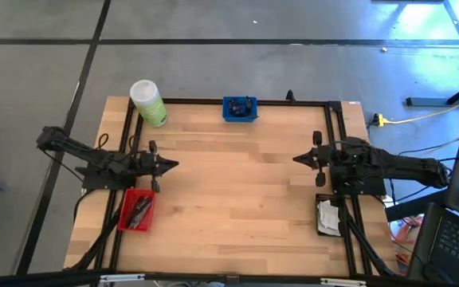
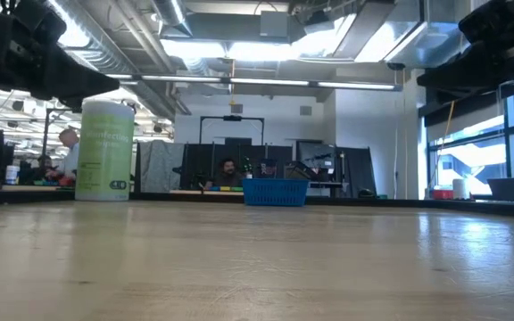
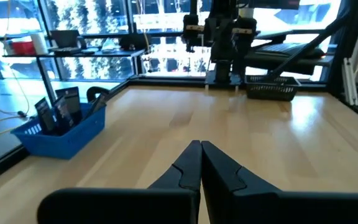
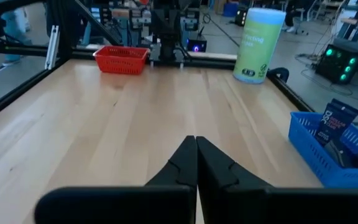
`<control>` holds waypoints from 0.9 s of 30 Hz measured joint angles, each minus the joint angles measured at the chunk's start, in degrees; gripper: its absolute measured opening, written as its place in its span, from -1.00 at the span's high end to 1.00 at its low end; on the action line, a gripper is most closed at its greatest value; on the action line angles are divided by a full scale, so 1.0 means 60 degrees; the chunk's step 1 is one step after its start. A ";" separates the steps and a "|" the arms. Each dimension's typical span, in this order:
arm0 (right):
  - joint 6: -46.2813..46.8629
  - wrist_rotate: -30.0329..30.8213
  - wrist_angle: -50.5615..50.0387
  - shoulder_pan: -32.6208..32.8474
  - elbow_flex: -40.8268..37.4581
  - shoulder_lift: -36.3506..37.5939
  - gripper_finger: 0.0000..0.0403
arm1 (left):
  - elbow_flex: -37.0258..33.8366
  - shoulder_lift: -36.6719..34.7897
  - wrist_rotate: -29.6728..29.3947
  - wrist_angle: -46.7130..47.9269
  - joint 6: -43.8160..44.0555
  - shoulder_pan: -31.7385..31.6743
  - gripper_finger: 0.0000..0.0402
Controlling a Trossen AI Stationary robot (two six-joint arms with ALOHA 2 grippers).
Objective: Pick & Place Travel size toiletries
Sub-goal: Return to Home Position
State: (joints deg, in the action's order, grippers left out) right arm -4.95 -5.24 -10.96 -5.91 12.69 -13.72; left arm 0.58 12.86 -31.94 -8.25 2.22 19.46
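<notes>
- Both arms sit drawn in at their own sides of the desk. The left gripper and the right gripper each have their fingers pressed together on nothing, as both wrist views show.
- The travel size toiletries lie in containers. The dark pieces are in the red basket just beside the left arm. The navy packets are in the blue basket at the far edge. The white sachets are in the black tray just beside the right arm.
- The red basket and the black tray both lie close to an arm and near the desk's side rails. A low or wide swing could nudge either one, or tip it off the edge.
- The navy packets stand up above the blue basket's rim, so a knock to that basket could spill them.
- The green bottle stands tall and upright at a far corner, and a passing arm could topple it.
- What exactly the dark pieces in the red basket are cannot be made out.
- The right arm's frame cuts across the black tray, so its full contents are hidden.
- The low view shows only the bottle and the blue basket, and the arms appear there as dark shapes at its top corners.
</notes>
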 joint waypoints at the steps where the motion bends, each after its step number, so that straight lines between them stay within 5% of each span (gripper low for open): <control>1: -0.0002 0.0013 0.0006 0.0000 -0.0041 0.0132 1.00 | 0.0000 -0.0203 0.0007 0.0242 0.0003 -0.0025 0.99; 22: 0.0505 0.0057 0.0109 0.0000 -0.1348 0.1666 0.97 | 0.0015 -0.1001 0.0204 0.0786 -0.0160 -0.0040 0.95; 27: 0.1293 0.1401 0.0102 0.0000 -0.1348 0.1666 0.98 | 0.0015 -0.1001 0.0200 0.0784 -0.0158 -0.0039 0.96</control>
State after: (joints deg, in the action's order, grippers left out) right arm 2.80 3.16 -10.35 -5.91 4.60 -3.73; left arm 0.67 6.85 -30.74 -3.54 1.27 19.23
